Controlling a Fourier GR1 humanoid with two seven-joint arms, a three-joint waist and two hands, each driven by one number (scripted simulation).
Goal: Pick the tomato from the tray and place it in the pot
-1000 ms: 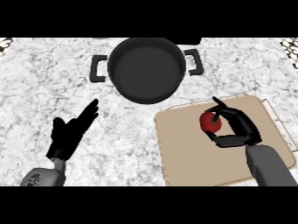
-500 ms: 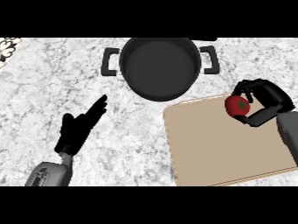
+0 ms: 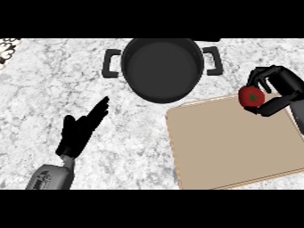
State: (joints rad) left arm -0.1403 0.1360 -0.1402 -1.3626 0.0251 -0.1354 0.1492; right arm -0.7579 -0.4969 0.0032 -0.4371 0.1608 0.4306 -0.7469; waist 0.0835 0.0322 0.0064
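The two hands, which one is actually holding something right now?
The right hand, at the view's right: its fingers curl round the red tomato above the tray's far corner. The left hand is open, with nothing in it.

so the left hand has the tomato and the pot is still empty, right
Not quite: the head view shows the right hand curled round the tomato, over the tray's far corner. The left hand is open on the counter. The pot is empty.

Our marbled bench (image 3: pixel 42 89)
On it we see a black pot (image 3: pixel 162 67) and, just beside it, a tan tray (image 3: pixel 240 142).
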